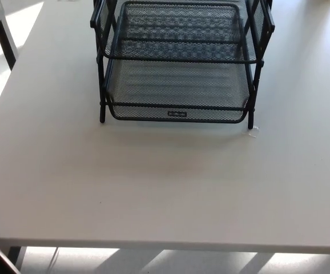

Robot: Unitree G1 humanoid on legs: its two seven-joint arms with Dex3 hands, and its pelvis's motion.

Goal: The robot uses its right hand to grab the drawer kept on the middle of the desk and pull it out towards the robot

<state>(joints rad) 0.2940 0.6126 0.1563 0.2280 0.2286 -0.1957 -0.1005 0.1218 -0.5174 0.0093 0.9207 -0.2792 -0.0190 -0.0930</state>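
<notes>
No robot hand shows, so its state cannot be told; the black mesh drawer [179, 91] sits in its rack at the desk's [153, 188] far middle, its front edge facing the robot

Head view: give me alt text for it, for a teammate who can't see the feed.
A black wire-mesh drawer unit with stacked trays stands at the far middle of a pale desk, its lower drawer pushed in. Neither robot hand is in view.
</notes>
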